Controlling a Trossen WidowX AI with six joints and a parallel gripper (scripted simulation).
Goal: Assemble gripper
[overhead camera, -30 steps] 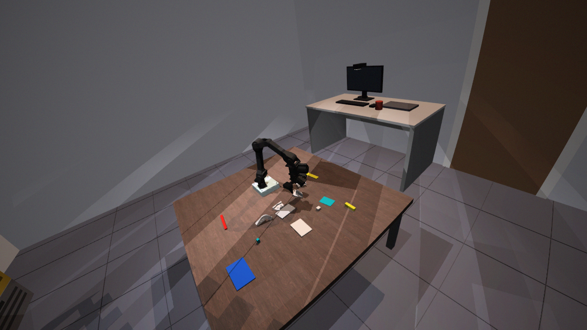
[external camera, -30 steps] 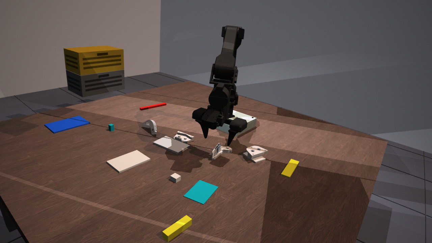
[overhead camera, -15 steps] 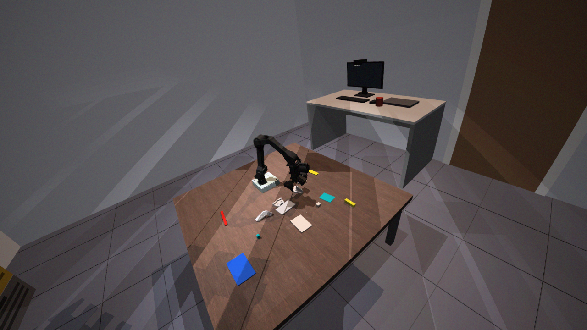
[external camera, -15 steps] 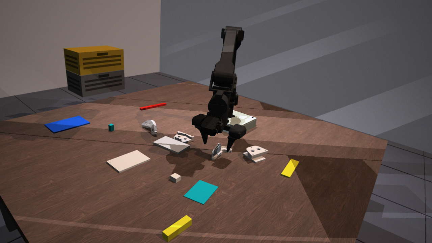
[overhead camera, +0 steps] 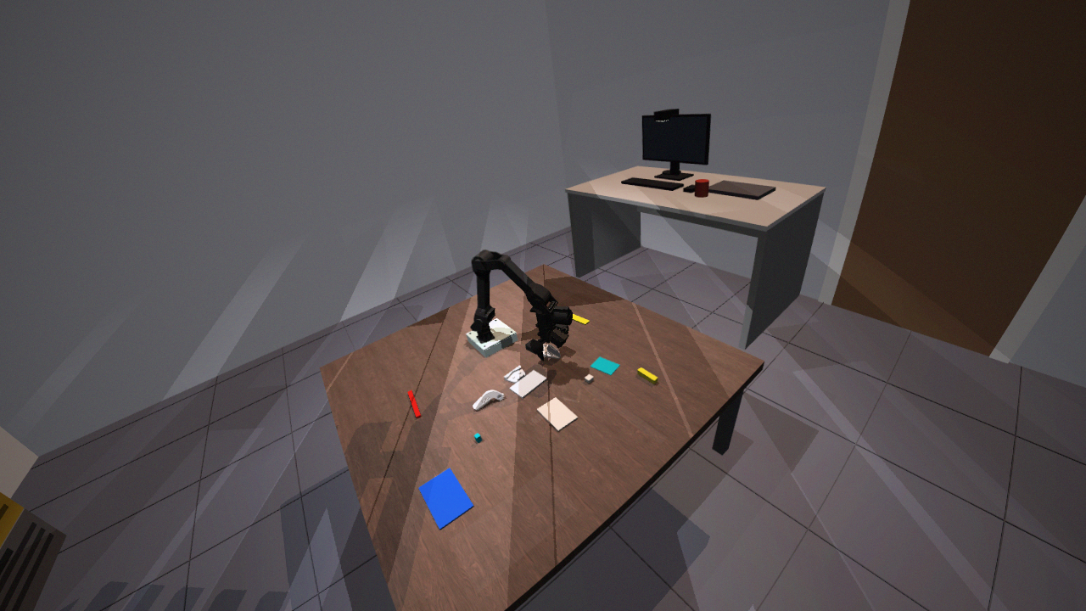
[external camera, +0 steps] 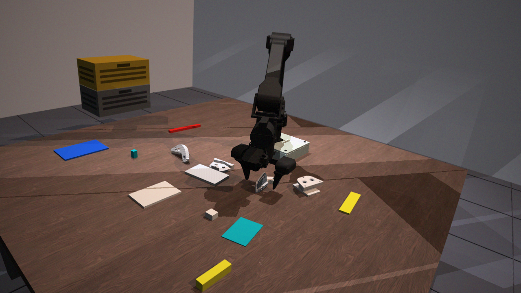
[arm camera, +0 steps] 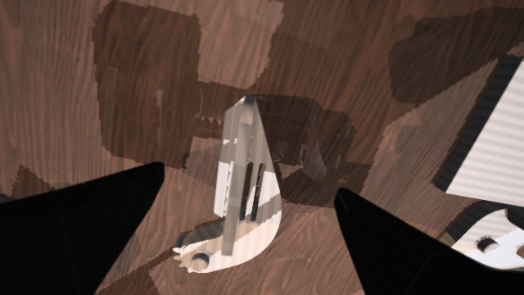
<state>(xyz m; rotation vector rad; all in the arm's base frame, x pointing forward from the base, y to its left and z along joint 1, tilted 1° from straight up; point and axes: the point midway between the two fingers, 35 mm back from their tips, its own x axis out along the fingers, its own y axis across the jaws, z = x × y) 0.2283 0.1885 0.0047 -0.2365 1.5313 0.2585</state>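
Note:
My gripper [overhead camera: 550, 350] [external camera: 260, 182] [arm camera: 253, 183] is open and low, its fingers on either side of a pale toothed jaw [external camera: 260, 184] [arm camera: 262, 233]. That jaw lies on the table with its long gripping face raised; nothing is held. The other jaw [overhead camera: 488, 400] [external camera: 180, 148], white and curved, lies farther off. The gripper base [overhead camera: 513, 373] [external camera: 221, 165] [arm camera: 501, 221] stands beside a white slab, its two pins upward; the wrist view cuts it off at the right edge. The housing plate [external camera: 304, 179], with two round holes, is right of my fingers in the exterior view. The arm hides it in the top view.
The white slab [overhead camera: 528, 383] [external camera: 206, 174] [arm camera: 491, 164] is close beside the gripper base. A cream slab [overhead camera: 557, 414] [external camera: 154, 194], cream block [overhead camera: 588, 378] [external camera: 211, 214] and teal sheet [overhead camera: 605, 365] [external camera: 242, 231] lie nearby. A yellow strip [external camera: 350, 202] lies beyond the housing plate.

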